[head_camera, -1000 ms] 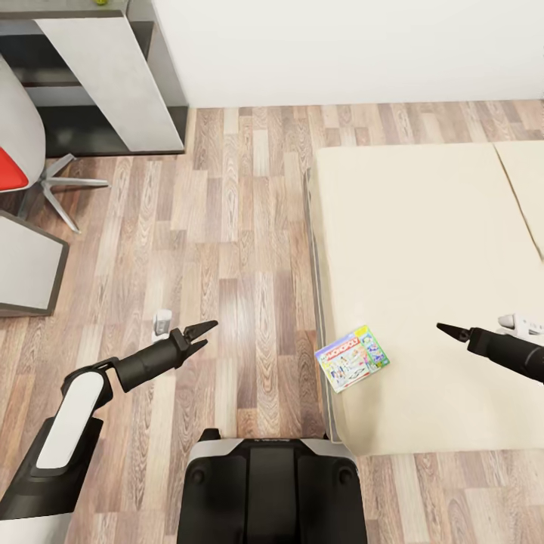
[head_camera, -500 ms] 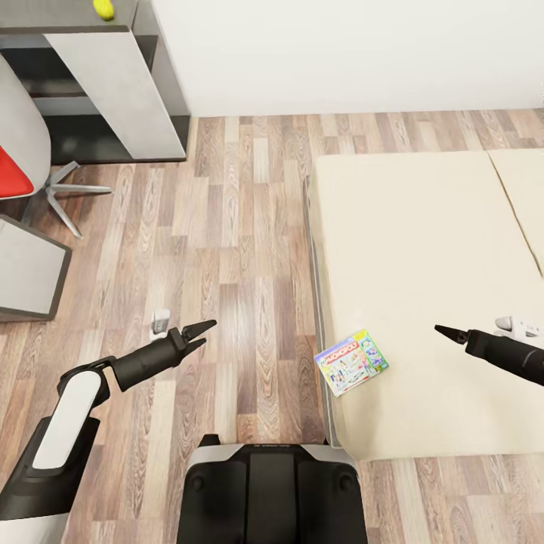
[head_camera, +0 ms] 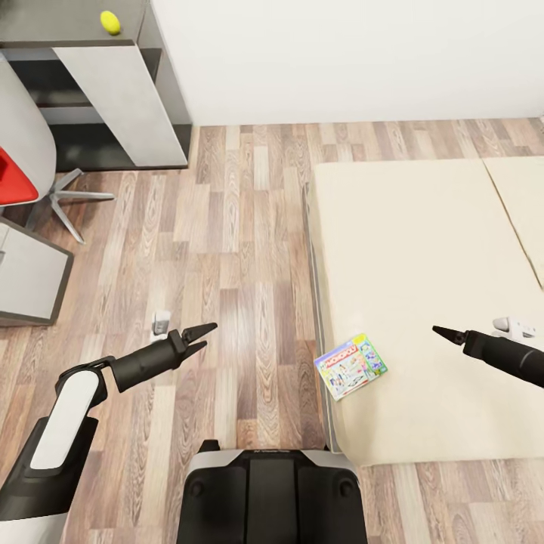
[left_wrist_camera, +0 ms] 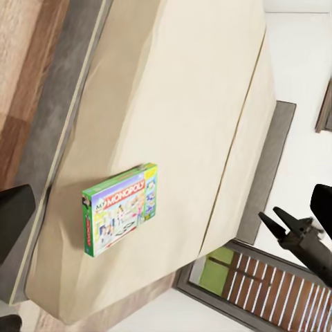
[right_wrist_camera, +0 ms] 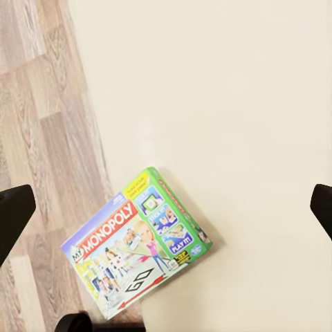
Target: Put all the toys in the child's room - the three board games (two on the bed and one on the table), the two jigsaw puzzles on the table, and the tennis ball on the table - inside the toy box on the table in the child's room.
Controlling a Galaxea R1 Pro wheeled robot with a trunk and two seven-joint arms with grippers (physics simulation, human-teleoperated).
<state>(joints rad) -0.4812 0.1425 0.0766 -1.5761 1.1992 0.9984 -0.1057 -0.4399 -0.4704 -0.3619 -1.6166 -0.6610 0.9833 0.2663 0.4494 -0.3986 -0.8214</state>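
Monopoly box (head_camera: 351, 366) on the bed (head_camera: 423, 249), flat at the near corner, just beside the mattress edge next to the floor. From the head: lying between both pincers, skewed to the bed edge, long axis running toward the right pincer (head_camera: 438, 331). Right pincer over the mattress, tips spread wide apart, holding nothing, somewhat nearer to the box. Left pincer (head_camera: 202, 336) over the plank floor, slightly spread, empty, beyond the bed edge. Tennis ball (head_camera: 110, 22) far off on the bench (head_camera: 45, 23).

From the left wrist: Monopoly box (left_wrist_camera: 119, 209) ahead near the mattress border, right pincer (left_wrist_camera: 283, 225) beyond.

From the right wrist: Monopoly box (right_wrist_camera: 138, 238) close ahead, tilted, reachable probably with a short advance.
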